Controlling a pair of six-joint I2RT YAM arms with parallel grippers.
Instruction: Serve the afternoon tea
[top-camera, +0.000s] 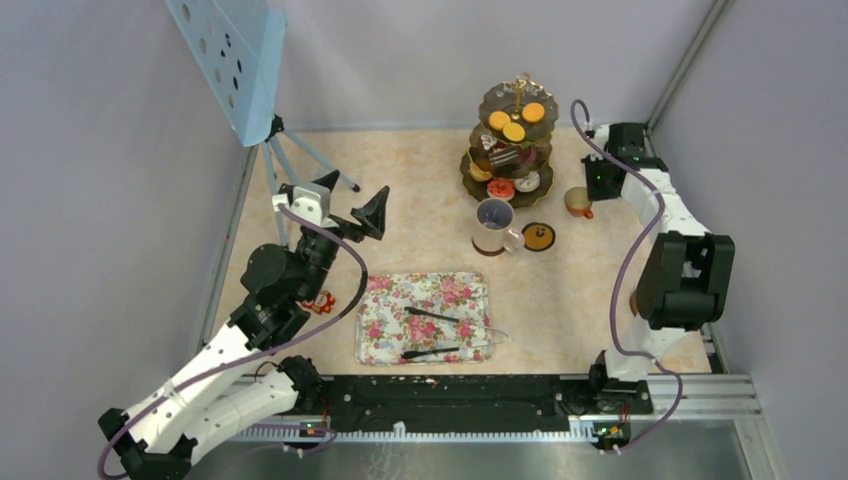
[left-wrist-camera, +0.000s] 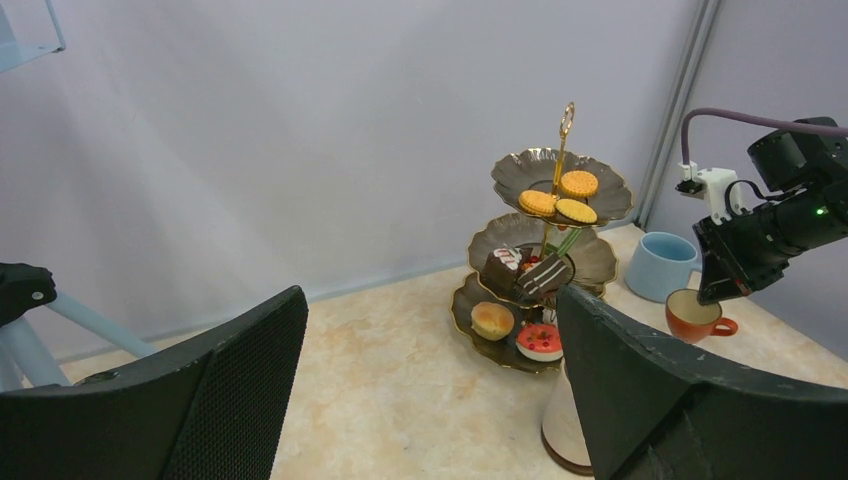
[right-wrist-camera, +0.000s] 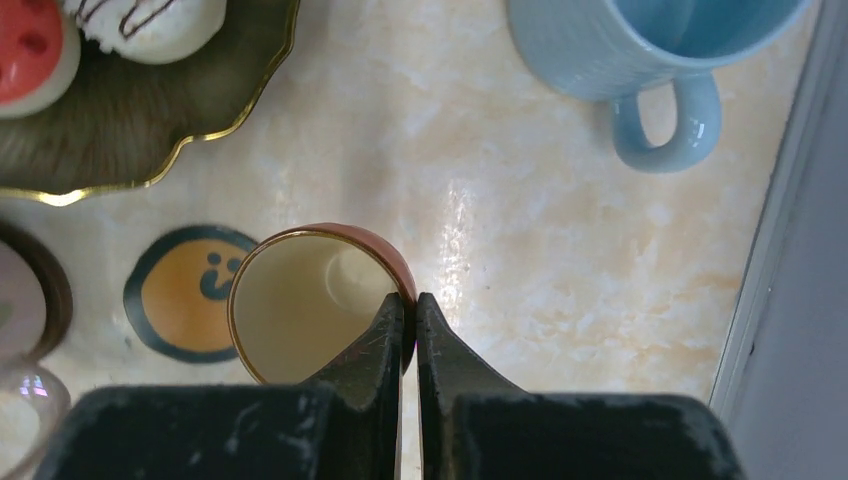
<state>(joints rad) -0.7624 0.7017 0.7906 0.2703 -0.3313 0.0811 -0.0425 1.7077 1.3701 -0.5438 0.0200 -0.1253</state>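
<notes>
The dark three-tier stand (top-camera: 513, 142) with a gold handle holds orange rounds (top-camera: 514, 121) on top, cake slices (left-wrist-camera: 527, 270) in the middle and donuts below. My right gripper (right-wrist-camera: 410, 305) is shut on the rim of the small orange-brown cup (right-wrist-camera: 318, 300), one finger inside and one outside; the cup (top-camera: 578, 202) is right of the stand. The light-blue cup (right-wrist-camera: 650, 50) stands behind it. The pale-grey cup (top-camera: 493, 225) stands in front of the stand. My left gripper (top-camera: 350, 205) is open and empty, raised at the left, facing the stand (left-wrist-camera: 545, 270).
An orange smiley coaster (top-camera: 539, 237) lies between the pale-grey cup and the orange-brown cup. A floral tray (top-camera: 385, 330) with black tongs (top-camera: 440, 335) sits at the near centre. A tripod with a blue perforated panel (top-camera: 240, 60) stands at the back left. Walls enclose the table.
</notes>
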